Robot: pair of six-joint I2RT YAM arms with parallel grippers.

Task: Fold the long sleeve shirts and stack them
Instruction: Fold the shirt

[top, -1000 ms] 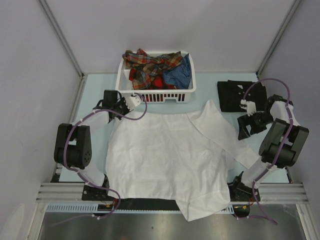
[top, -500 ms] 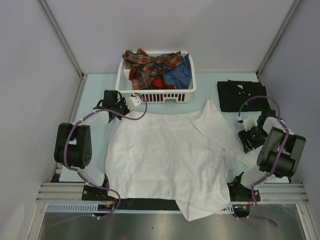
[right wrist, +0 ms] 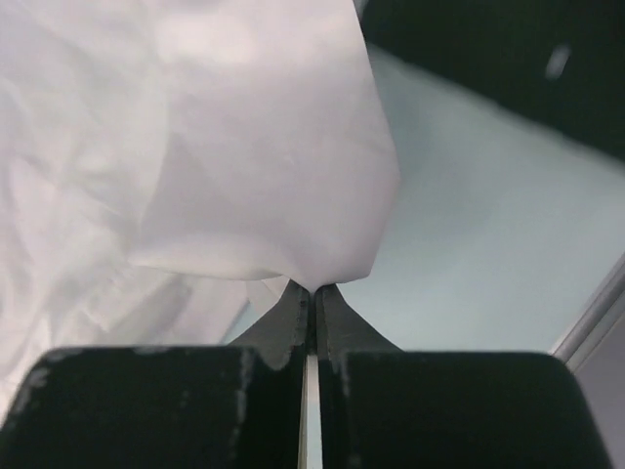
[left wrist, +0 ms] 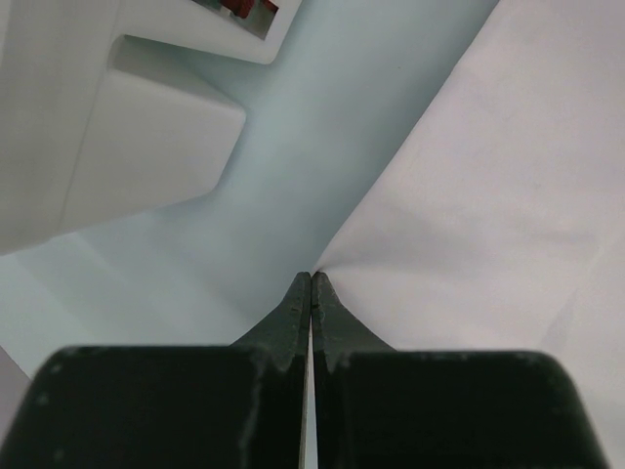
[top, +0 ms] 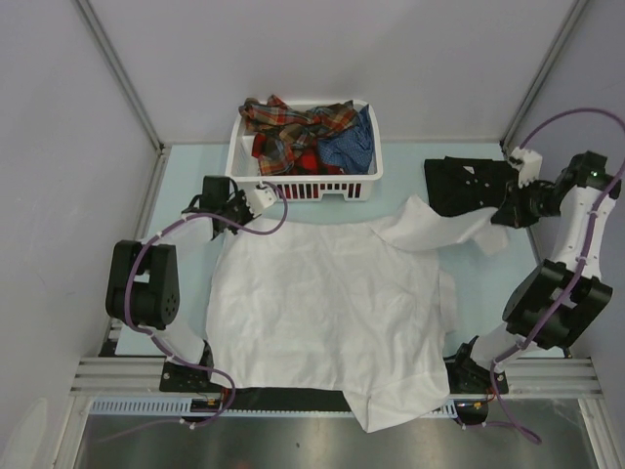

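Observation:
A white long sleeve shirt (top: 322, 303) lies spread flat across the middle of the table, its hem hanging over the near edge. My left gripper (top: 234, 220) is shut on its back-left corner, and in the left wrist view the cloth (left wrist: 469, 195) meets the closed tips (left wrist: 311, 280). My right gripper (top: 500, 219) is shut on the end of the right sleeve (top: 439, 230), held raised toward the back right; the right wrist view has the sleeve (right wrist: 254, 147) hanging from the tips (right wrist: 312, 289). A folded black shirt (top: 461, 186) lies at the back right.
A white slatted basket (top: 305, 184) stands at the back centre with plaid shirts (top: 293, 127) and a blue one (top: 352, 147) heaped inside. Its wall (left wrist: 117, 127) is close to my left gripper. Metal frame posts rise at both back corners. The black shirt (right wrist: 508, 59) lies just beyond the right gripper.
My right gripper came down onto the white sleeve, shut on it, then rose and swung to the back right, pulling the sleeve off the table. The left arm stayed still.

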